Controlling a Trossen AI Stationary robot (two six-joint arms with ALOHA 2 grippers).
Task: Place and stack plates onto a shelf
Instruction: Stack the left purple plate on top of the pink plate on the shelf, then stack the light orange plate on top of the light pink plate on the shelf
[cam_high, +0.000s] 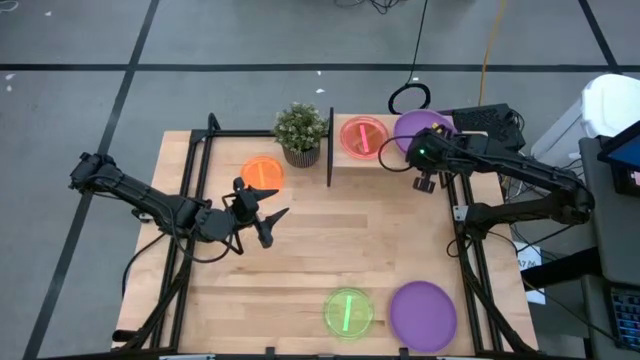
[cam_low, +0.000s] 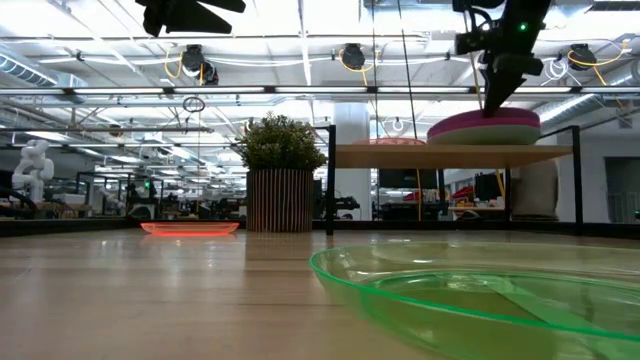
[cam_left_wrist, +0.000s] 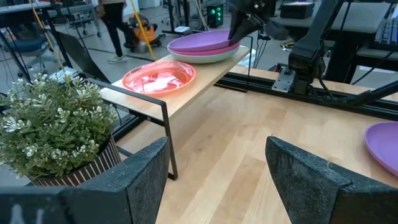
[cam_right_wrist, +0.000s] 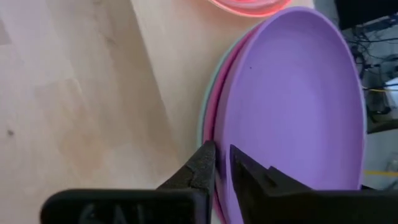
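The right gripper (cam_right_wrist: 222, 163) is pinching the rim of the purple plate (cam_right_wrist: 292, 99), jaws barely apart, atop the stack on the shelf (cam_high: 345, 162). The left gripper (cam_high: 262, 212), released wide, is hovering nearer the orange plate (cam_high: 262, 172), beside the shelf.

The high view looks straight down from far up and sees the whole table (cam_high: 300, 250). The low view sits on the tabletop, very near a green plate (cam_low: 480, 300), and looks level toward the shelf (cam_low: 450, 155). The left wrist view looks across at the shelf (cam_left_wrist: 186, 87) too. The right wrist view looks down, very close to the purple plate (cam_right_wrist: 292, 106).
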